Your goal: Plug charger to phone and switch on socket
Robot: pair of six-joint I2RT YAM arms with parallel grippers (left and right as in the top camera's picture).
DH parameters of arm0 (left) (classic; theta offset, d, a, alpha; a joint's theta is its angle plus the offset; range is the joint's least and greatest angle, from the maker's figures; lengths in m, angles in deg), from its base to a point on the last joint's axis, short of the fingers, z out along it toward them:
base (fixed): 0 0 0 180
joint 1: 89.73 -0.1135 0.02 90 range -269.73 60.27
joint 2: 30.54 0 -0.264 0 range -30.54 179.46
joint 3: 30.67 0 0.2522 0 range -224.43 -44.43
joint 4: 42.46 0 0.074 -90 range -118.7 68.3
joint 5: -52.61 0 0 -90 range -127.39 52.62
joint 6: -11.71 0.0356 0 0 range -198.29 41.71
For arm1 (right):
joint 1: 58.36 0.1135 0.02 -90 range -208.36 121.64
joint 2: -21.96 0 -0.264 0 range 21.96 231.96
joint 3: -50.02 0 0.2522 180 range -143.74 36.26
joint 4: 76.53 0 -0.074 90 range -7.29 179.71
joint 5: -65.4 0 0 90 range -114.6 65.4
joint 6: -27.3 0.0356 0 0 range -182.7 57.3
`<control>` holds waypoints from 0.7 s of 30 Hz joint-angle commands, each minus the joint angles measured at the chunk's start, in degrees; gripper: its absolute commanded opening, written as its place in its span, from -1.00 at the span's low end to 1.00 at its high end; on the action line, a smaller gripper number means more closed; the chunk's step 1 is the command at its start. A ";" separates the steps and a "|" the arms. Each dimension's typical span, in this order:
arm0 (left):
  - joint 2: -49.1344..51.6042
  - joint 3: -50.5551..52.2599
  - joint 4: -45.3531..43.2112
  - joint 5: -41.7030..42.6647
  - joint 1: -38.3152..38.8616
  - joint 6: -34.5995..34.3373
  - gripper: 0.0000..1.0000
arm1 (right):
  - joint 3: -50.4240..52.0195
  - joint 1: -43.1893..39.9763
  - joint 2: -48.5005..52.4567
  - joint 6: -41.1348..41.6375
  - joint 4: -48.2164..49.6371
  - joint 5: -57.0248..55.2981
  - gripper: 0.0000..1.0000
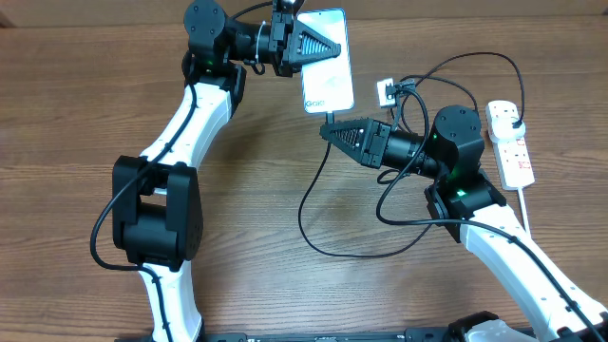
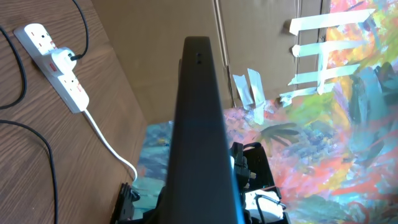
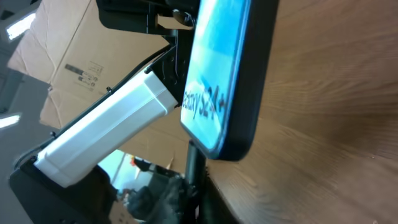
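The phone [image 1: 332,84] is held above the far middle of the wooden tabletop [image 1: 76,114], screen up and lit pale blue and white, with small text along its near short edge. The left claw [image 1: 332,45] is pressed together on the phone's far half, gripping it from the left. In the left wrist view the phone [image 2: 199,124] appears edge on as a dark slab rising up the centre. It is lifted clear of the wood.

At the phone's near short edge, the right claw [image 1: 327,127] is pinched on the tip of the charger [image 1: 306,199]. The right wrist view shows the dark connector [image 3: 194,158] meeting the lower edge of the phone [image 3: 217,74].

From that claw the thin black cable drops in a wide loop toward the near side, then curls back past the right arm. Another stretch arcs over to the socket [image 1: 513,152], the white power strip lying at the right edge with red-marked switches. In the left wrist view the cable ends at a plug seated in the socket [image 2: 59,68].
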 commanded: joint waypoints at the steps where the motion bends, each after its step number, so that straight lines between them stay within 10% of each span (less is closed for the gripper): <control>1: -0.26 -0.81 -0.46 4.13 1.73 1.33 -0.91 | -0.20 -1.33 0.17 0.15 -0.79 -2.91 -0.70; 12: -0.26 -0.81 -0.39 4.15 1.20 4.37 -0.91 | -0.20 -1.33 0.17 -0.96 -3.54 1.66 -0.25; 21: -0.26 1.46 14.67 4.17 -0.98 25.79 -0.92 | -0.20 -2.89 0.17 -7.52 -13.44 1.86 0.23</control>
